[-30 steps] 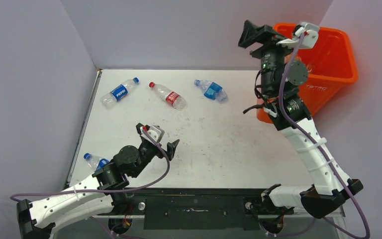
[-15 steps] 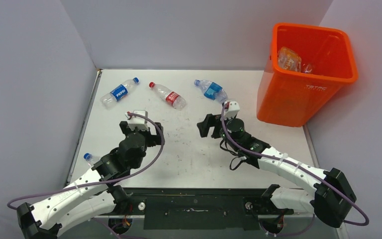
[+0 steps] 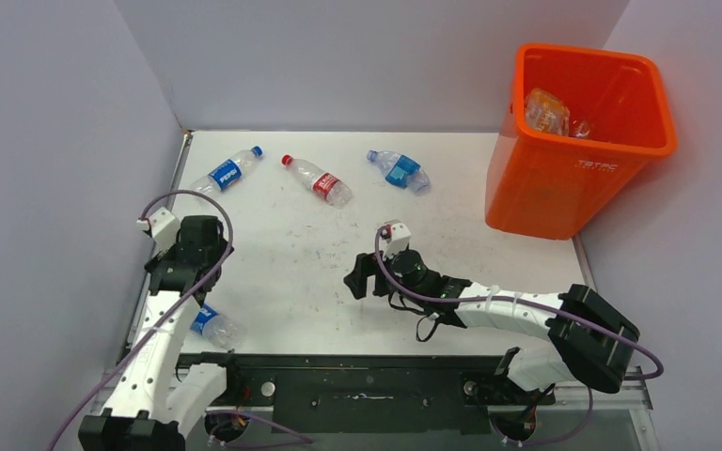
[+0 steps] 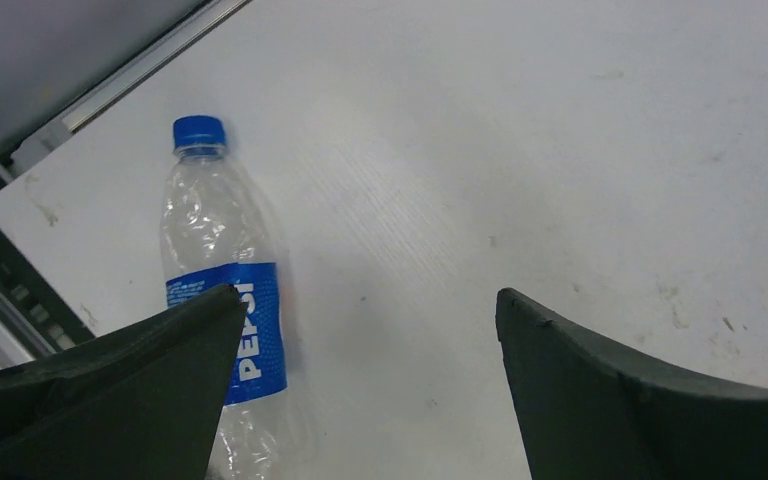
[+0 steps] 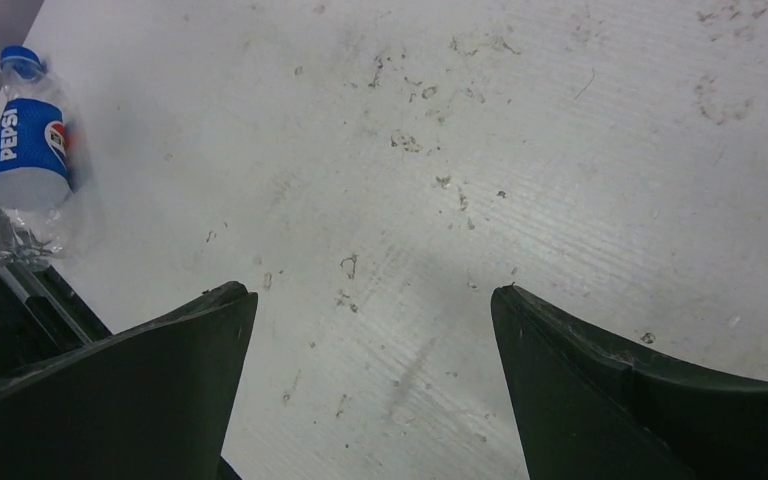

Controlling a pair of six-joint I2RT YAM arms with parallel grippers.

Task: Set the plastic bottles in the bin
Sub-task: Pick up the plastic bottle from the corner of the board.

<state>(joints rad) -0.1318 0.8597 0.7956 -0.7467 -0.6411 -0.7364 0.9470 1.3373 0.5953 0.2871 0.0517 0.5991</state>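
Note:
Three plastic bottles lie along the table's far side: a Pepsi one (image 3: 228, 173), a red-labelled one (image 3: 317, 180) and a crushed blue one (image 3: 399, 171). Another Pepsi bottle (image 3: 212, 325) (image 4: 222, 300) (image 5: 23, 150) lies at the near left edge. My left gripper (image 3: 188, 268) (image 4: 368, 293) hovers open above and behind it, its left finger overlapping the label. Low over the table's middle, my right gripper (image 3: 357, 279) (image 5: 370, 290) is open and empty, pointing left. The orange bin (image 3: 611, 141) stands at the far right with bottles (image 3: 547, 111) inside.
A metal rail (image 4: 130, 75) and grey wall border the table's left edge by the near bottle. A black frame (image 3: 357, 376) runs along the front edge. The grey back wall stands behind the far bottles.
My right arm came down from over the bin to the table's middle, then moved nearer and left. My left arm swung left, over the near-left bottle. Both grippers stayed open.

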